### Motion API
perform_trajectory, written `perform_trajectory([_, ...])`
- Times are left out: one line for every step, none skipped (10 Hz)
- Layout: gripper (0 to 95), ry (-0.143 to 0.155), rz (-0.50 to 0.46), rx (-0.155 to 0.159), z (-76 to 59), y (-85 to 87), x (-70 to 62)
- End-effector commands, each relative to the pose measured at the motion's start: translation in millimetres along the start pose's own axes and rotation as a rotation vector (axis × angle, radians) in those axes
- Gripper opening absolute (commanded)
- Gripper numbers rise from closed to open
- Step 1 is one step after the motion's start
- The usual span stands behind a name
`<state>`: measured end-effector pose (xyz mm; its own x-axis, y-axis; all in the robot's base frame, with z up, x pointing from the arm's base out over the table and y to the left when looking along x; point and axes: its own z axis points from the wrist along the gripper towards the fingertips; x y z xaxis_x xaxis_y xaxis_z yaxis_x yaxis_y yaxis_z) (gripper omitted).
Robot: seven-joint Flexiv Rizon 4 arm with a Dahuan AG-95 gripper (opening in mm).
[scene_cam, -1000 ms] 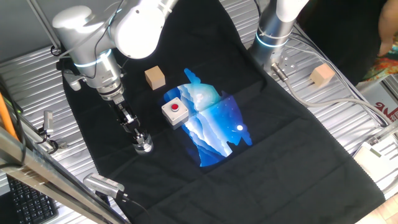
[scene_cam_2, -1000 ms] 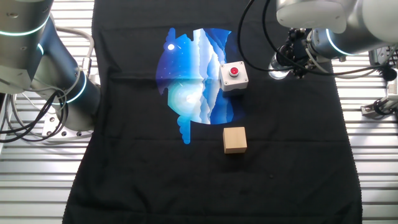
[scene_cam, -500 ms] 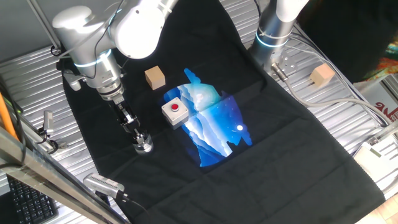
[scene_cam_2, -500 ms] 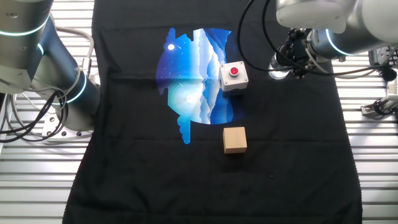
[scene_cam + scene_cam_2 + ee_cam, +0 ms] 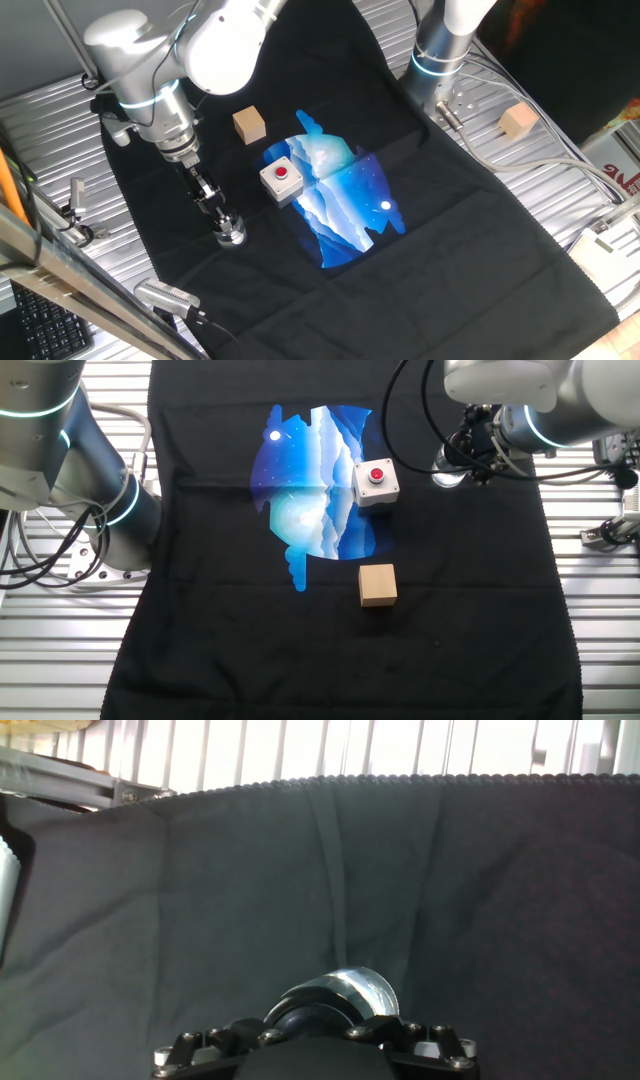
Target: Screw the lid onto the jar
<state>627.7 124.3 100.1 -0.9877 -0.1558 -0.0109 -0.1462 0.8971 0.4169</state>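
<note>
At the near left of the table (image 5: 480, 260), the gripper (image 5: 227, 226) reaches down at a slant over the jar (image 5: 232, 236), its jaws apparently pinching the lid (image 5: 318, 1010) on top, likely to twist it home, though their grip is largely hidden.

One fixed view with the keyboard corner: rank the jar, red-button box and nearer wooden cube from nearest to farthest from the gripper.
1. Jar, right at the gripper.
2. Red-button box, mid-cloth beside the blue print.
3. Wooden cube, farther up the cloth, behind the box.
</note>
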Motion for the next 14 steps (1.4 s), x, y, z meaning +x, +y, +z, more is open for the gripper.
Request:
perform_trajectory([76.0,0.008,0.000,-0.001,0.3,0.2,-0.9])
perform_trajectory([76.0,0.012,0.001,-0.002,0.3,0.2,-0.9])
perform_trajectory([76.0,0.020,0.002,-0.002,0.6,0.3,-0.9])
perform_trajectory([76.0,0.025,0.003,-0.002,0.6,0.3,-0.9])
perform_trajectory([76.0,0.029,0.005,-0.002,0.7,0.4,-1.0])
perform_trajectory([76.0,0.033,0.005,-0.003,0.8,0.4,-1.0])
perform_trajectory([76.0,0.038,0.006,-0.004,1.1,0.4,-1.1])
perform_trajectory([76.0,0.041,0.006,-0.003,1.3,0.5,-1.2])
perform_trajectory([76.0,0.044,0.006,-0.004,1.4,0.5,-1.2])
perform_trajectory([76.0,0.046,0.008,-0.005,1.6,0.5,-1.3])
perform_trajectory([76.0,0.049,0.010,-0.007,2.0,0.5,-1.4])
perform_trajectory([76.0,0.049,0.009,-0.006,2.1,0.5,-1.5])
perform_trajectory([76.0,0.051,0.009,-0.007,2.1,0.5,-1.5])
perform_trajectory([76.0,0.051,0.010,-0.007,2.1,0.5,-1.5])
